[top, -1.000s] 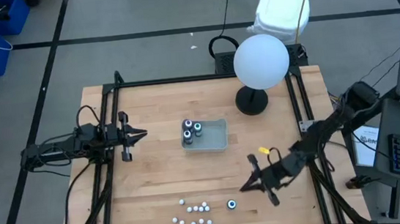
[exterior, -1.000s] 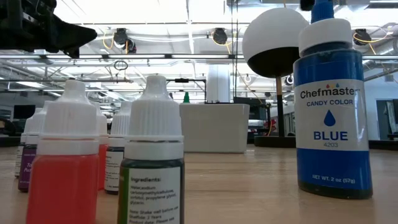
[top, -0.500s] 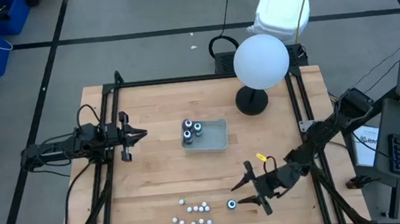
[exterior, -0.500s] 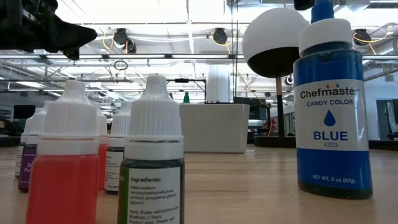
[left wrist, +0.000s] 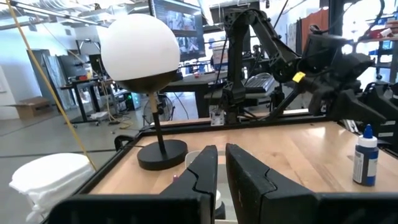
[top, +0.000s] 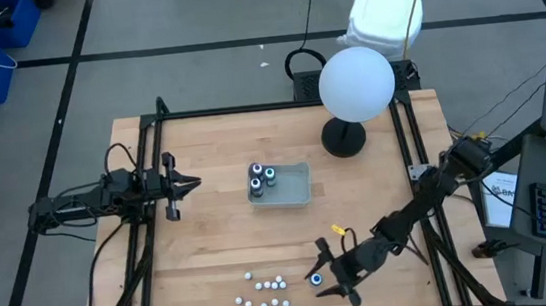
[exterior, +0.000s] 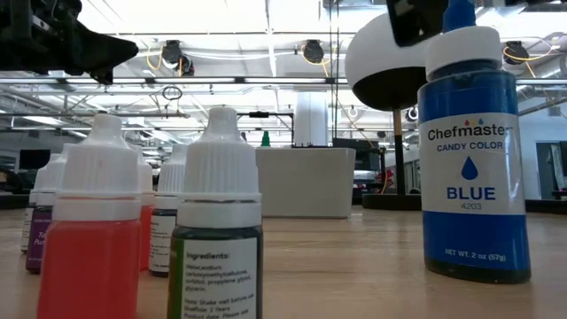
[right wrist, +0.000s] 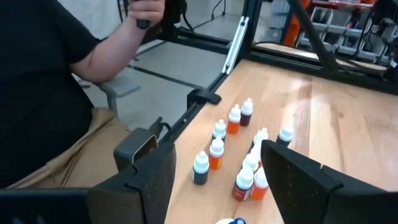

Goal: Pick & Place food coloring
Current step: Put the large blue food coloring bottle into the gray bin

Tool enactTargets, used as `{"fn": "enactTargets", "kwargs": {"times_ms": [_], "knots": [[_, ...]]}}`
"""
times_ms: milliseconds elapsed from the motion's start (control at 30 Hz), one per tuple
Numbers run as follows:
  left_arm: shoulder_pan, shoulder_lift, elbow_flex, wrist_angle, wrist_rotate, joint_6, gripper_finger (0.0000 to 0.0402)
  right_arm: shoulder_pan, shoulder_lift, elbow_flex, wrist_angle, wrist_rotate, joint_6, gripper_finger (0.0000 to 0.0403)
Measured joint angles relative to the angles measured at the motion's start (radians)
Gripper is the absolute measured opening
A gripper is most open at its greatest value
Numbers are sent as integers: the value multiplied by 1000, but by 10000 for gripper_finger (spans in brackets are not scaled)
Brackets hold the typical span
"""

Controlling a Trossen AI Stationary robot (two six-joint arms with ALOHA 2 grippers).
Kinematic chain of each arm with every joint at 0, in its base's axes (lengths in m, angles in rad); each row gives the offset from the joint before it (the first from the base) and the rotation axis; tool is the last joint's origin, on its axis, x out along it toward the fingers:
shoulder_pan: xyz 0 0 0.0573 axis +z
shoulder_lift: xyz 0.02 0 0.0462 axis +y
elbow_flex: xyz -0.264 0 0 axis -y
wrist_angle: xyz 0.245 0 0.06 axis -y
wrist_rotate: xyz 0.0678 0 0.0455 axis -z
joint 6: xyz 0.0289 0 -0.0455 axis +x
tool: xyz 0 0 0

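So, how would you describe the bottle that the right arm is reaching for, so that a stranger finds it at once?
Start at the wooden table and go to its near edge, opposite the white globe lamp. There, right of a cluster of small white-capped dropper bottles, one bottle stands alone between the fingers of the open right claw. It is larger than the droppers, blue, and labelled Chefmaster Candy Color Blue.

the right tool [top: 323, 281] has opened and moved over to the blue bottle [top: 316, 279].

Ceiling lights [exterior: 177, 53] are glaring brightly in the low view, softly blurring the near bottles [exterior: 217, 230]; the tabletop [top: 221, 238] is lying evenly lit.
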Motion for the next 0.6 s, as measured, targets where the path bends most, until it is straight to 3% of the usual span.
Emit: {"fn": "enactTargets", "kwargs": {"times_ms": [467,600], "knots": [[0,0,0,0,0,-4,42,-3,12,0,-99,3,15,245],[0,0,0,-1,0,-6,42,-3,12,0,-153,54,14,259]]}}
